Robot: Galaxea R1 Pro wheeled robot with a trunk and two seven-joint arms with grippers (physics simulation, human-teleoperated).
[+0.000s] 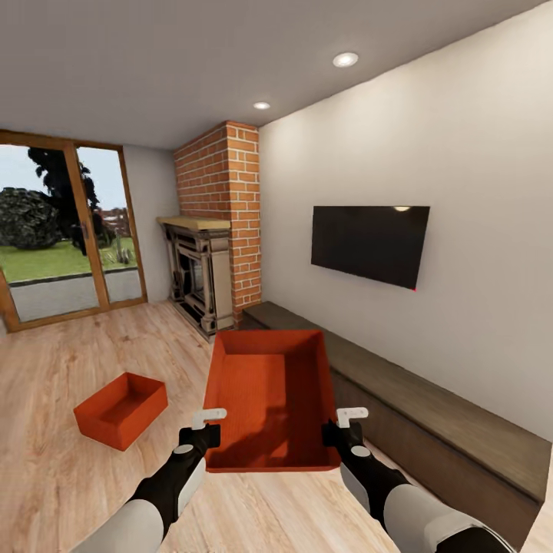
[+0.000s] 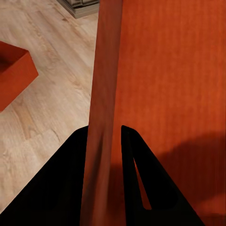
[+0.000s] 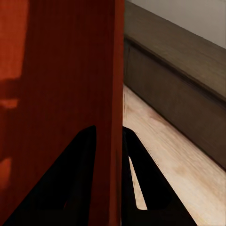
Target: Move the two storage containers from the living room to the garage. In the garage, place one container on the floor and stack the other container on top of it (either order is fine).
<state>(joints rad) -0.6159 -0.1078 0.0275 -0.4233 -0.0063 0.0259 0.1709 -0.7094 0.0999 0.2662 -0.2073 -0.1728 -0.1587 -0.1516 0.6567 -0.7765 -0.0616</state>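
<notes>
I have the left gripper [image 1: 204,432] pinched onto one side wall of the storage container [image 1: 270,399] and the right gripper [image 1: 342,430] clamped onto the opposite wall, so the tub hangs level between them above the wood floor [image 1: 92,491]. The second storage container [image 1: 120,408] sits outboard of my left gripper, well apart, awaiting transfer.

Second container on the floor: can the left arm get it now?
Probably not: the left claw is shut on the held container's wall; the second container sits apart on the wood floor.
</notes>
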